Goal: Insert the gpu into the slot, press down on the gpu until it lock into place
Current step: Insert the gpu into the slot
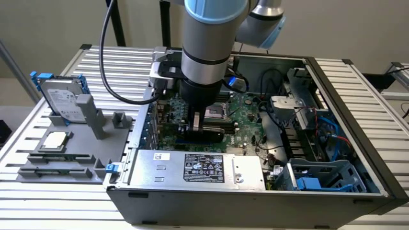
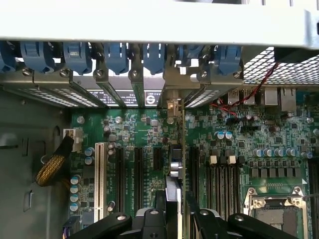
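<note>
The gpu (image 1: 206,134) is a thin black card standing on edge over the green motherboard (image 1: 246,127) inside the open computer case. My gripper (image 1: 197,125) comes straight down on it, with the fingers part open on both sides of it. In the wrist view I look down the card's top edge (image 2: 179,149), which runs from my gripper (image 2: 175,205) to its metal bracket (image 2: 172,105) at the case's rear wall. The slot lies under the card and is mostly hidden; a sliver of blue (image 1: 182,142) shows at the card's foot. I cannot tell how deep the card sits.
A grey labelled power-supply box (image 1: 198,167) fills the case's near side. A blue drive cage (image 1: 319,177) and cables sit toward the exterior view's right. Blue retention clips (image 2: 117,55) line the rear wall. A silver hard drive (image 1: 61,98) leans on a grey fixture (image 1: 70,158) outside the case.
</note>
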You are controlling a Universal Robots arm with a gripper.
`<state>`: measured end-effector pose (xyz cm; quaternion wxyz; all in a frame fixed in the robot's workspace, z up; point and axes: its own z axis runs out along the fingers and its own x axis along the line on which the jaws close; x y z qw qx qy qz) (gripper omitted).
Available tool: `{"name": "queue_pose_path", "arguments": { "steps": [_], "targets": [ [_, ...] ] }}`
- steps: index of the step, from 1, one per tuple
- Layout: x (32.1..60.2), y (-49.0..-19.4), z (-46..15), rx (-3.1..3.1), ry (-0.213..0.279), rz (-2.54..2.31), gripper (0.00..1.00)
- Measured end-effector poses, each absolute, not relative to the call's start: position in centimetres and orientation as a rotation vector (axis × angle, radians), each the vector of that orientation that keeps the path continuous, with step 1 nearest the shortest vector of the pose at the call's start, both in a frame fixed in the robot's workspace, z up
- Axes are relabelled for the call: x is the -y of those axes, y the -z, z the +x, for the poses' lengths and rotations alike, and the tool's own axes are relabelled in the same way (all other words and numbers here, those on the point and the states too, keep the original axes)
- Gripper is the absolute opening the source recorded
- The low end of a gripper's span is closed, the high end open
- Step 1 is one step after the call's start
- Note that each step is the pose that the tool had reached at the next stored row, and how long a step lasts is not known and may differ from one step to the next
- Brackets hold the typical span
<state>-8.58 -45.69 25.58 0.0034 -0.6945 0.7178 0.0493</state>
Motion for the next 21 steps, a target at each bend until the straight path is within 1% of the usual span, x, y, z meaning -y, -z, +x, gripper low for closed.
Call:
{"name": "queue_pose_path", "arguments": {
  "steps": [15,18,19,21],
  "targets": [
    [45.7,-25.1,-8.6,-2.252,-0.157,-2.178,0.26],
    [45.7,-25.3,-8.6,-2.251,-0.158,-2.178,0.27],
    [45.7,-25.6,-8.6,-2.252,-0.158,-2.178,0.34],
    [45.7,-26.6,-8.6,-2.252,-0.158,-2.179,0.34]
  ]
}}
